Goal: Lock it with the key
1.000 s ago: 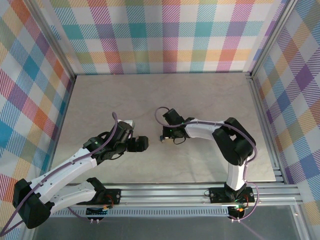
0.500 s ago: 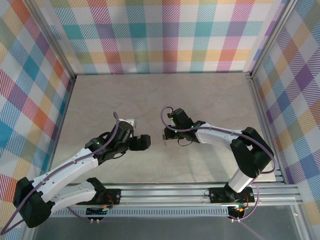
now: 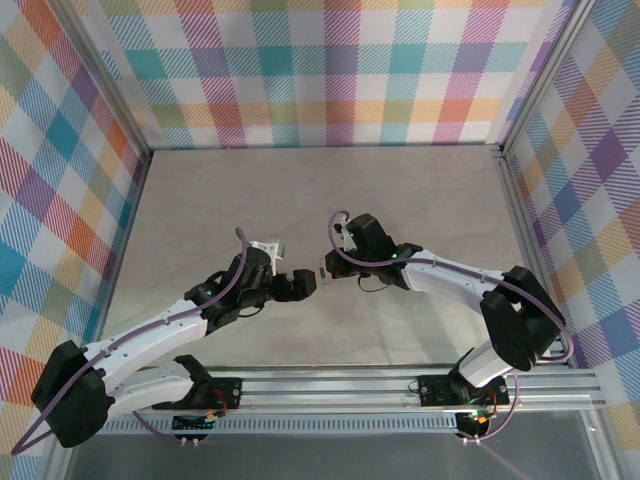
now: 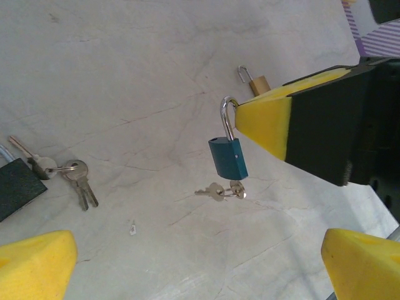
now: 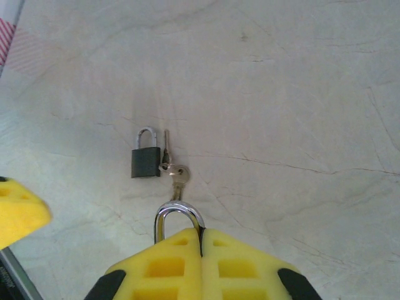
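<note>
1. The right gripper is clamped tight on the shackle of the blue padlock. The padlock is held in the air above the table, with its body hanging down.
2. A bunch of keys is seen dangling from the underside of the padlock. One key is judged to sit in the keyhole, though this is too small to confirm.
3. The left gripper is spread wide, and nothing is held in it.
4. Over the last second the right gripper has been raised, and the left arm has been brought forward to meet it. In the top view the two grippers are now nearly tip to tip, where a plain gap was seen before.
5. The padlock is thereby placed just ahead of the open left fingers, so the keys are judged to be the next thing to be pinched and turned.
6. Whether the shackle is pressed home cannot be told, as one leg is hidden behind the right pad.
7. A dark padlock with its own keys and a small brass padlock are left lying on the table, untouched.
</note>
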Motion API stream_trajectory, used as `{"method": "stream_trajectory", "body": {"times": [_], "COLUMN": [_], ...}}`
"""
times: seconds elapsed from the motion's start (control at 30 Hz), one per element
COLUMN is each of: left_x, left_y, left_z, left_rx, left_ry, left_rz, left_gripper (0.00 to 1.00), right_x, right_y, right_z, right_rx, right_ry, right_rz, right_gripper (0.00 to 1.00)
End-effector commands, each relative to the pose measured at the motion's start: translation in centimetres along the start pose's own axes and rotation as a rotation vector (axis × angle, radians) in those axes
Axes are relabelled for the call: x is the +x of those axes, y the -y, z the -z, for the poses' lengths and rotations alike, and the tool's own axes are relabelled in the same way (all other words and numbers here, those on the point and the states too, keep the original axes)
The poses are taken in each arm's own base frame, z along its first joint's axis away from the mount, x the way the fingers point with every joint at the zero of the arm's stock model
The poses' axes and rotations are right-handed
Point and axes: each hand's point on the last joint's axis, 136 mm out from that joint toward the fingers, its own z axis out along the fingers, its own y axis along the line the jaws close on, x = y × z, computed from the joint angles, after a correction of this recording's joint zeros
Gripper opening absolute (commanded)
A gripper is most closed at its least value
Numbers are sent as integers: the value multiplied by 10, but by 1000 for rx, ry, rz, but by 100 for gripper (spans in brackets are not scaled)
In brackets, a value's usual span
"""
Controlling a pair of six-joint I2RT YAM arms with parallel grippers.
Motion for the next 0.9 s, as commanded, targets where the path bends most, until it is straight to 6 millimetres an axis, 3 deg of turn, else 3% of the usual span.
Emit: {"method": "stream_trajectory", "body": {"times": [0.0, 0.33, 0.87], "left_x": [-4, -16, -29], "left_y": [11, 7, 6], "left_z": [-5, -10, -43], "left_rx": [57, 73, 109], "left_ry": [28, 119, 131], "left_rz": [23, 120, 270], "left_gripper": [99, 95, 73], "right_x": [-7, 2, 11], "right_y": [-16, -30, -29], "right_z": [9, 10, 6], "right_rx": [-61, -155, -175], "right_ry": [14, -12, -34], "right_rz": [20, 44, 49], "right_gripper": [0, 0, 0]}}
